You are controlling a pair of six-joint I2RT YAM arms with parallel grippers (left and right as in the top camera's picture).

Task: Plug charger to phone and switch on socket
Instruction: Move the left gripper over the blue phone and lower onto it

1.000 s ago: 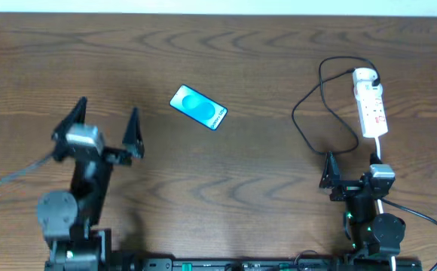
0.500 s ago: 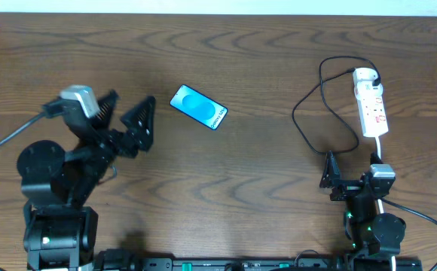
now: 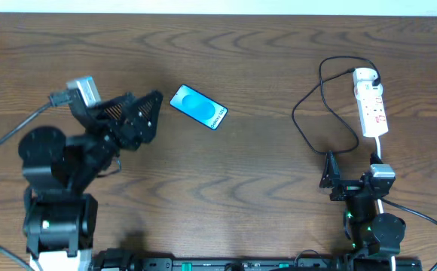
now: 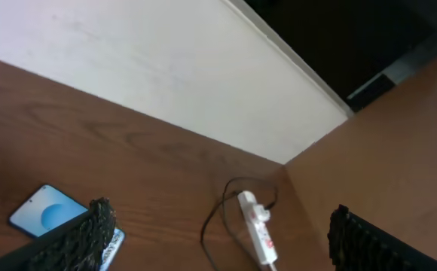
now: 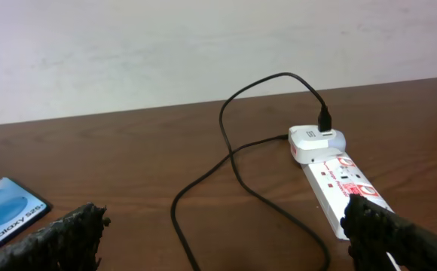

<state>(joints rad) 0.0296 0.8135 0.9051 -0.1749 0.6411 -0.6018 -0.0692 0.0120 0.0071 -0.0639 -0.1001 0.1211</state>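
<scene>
The phone [image 3: 197, 107] lies flat on the table left of centre, its cyan screen up. My left gripper [image 3: 135, 113] is open just left of it and holds nothing. In the left wrist view the phone [image 4: 45, 218] sits by the left fingertip [image 4: 83, 241]. The white socket [image 3: 371, 104] lies at the far right. The black charger [image 3: 309, 113] runs from a white adapter [image 5: 315, 141] on the socket and loops across the table. I cannot make out its connector tip. My right gripper [image 3: 350, 172] stands open and empty, near the socket's near end.
A thick white cord [image 3: 380, 154] leaves the socket toward the right arm's base. A pale wall [image 5: 203, 45] rises behind the table's far edge. Bare wood [image 3: 264, 173] lies between the phone and the cable.
The left arm has swung right and away from the front edge, bringing its open gripper up beside the phone. The right arm, phone, cable and socket have not moved.
</scene>
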